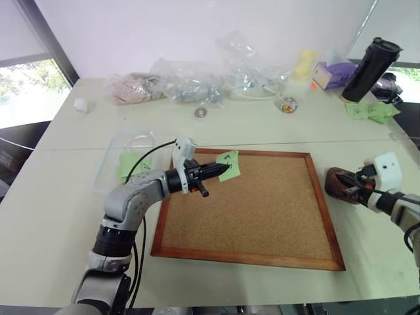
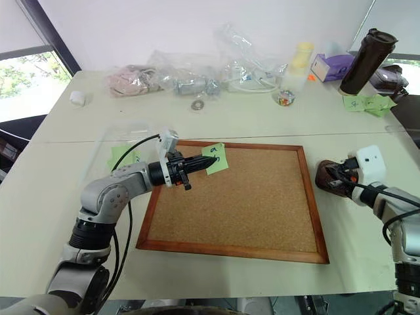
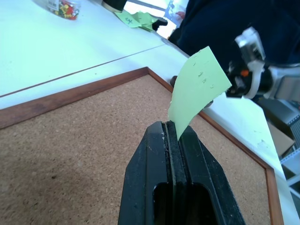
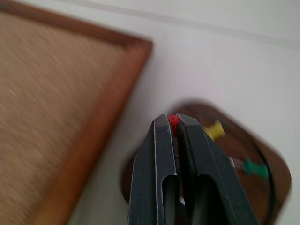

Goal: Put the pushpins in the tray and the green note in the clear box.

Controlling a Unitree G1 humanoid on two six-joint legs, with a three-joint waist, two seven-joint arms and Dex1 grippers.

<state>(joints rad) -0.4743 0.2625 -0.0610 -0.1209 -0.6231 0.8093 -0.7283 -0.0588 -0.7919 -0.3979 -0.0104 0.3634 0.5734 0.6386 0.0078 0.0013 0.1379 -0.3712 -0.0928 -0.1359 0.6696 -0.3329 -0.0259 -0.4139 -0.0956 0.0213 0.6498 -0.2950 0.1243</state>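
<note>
The left gripper [image 1: 226, 170] is pinching the green note [image 1: 229, 163] tight, holding it above the corkboard's [image 1: 262, 210] far edge, left of centre. The right gripper [image 4: 176, 123] is clamping a red pushpin [image 4: 173, 120] over the tray [image 1: 340, 182], just off the corkboard's right edge.
</note>
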